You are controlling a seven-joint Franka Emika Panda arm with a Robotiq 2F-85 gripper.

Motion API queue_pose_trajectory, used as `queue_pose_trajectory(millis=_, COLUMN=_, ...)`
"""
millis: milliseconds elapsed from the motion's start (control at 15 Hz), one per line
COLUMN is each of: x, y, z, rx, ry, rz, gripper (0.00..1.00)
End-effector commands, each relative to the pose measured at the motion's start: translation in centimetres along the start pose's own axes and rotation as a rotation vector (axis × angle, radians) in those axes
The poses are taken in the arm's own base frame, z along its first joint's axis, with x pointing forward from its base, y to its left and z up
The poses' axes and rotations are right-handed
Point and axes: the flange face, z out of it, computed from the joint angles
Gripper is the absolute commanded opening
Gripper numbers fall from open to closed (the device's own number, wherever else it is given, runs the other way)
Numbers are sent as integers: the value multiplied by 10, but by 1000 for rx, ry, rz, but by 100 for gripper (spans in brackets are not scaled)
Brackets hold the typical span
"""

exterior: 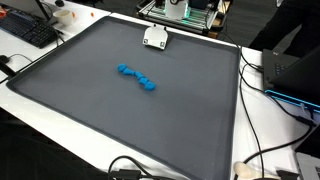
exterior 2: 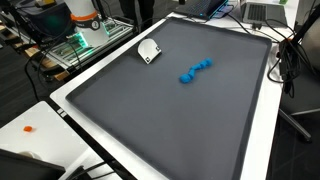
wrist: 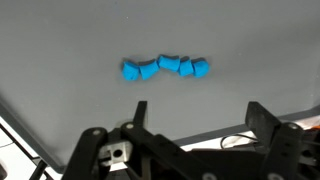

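A blue string of several small linked blocks [wrist: 165, 67] lies slightly curved on a dark grey mat [wrist: 80, 40]. It shows in both exterior views near the mat's middle [exterior: 137, 77] [exterior 2: 195, 70]. In the wrist view my gripper [wrist: 199, 108] comes in from the bottom edge, its two black fingers [wrist: 258, 112] spread wide with nothing between them. It hangs well clear of the blue blocks, which sit beyond the fingertips. I cannot make out the gripper in either exterior view.
The mat covers a white table [exterior: 275, 130]. A small white object [exterior: 155, 38] [exterior 2: 148, 50] rests at the mat's edge near the robot base [exterior 2: 85, 22]. A keyboard [exterior: 25, 28], cables [exterior: 262, 85] and laptops [exterior 2: 262, 12] line the table's borders.
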Motion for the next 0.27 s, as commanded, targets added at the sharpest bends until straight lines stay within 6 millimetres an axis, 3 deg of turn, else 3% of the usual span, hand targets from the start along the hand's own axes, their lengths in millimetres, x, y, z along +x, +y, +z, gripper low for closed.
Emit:
queue_pose_trajectory(millis=0, x=2, y=0, z=1, rx=0, ry=-2, rz=-7, gripper=100)
queue_pose_trajectory(millis=200, x=3, y=-1, z=2, rx=1, ry=-4, rz=-13, gripper=100)
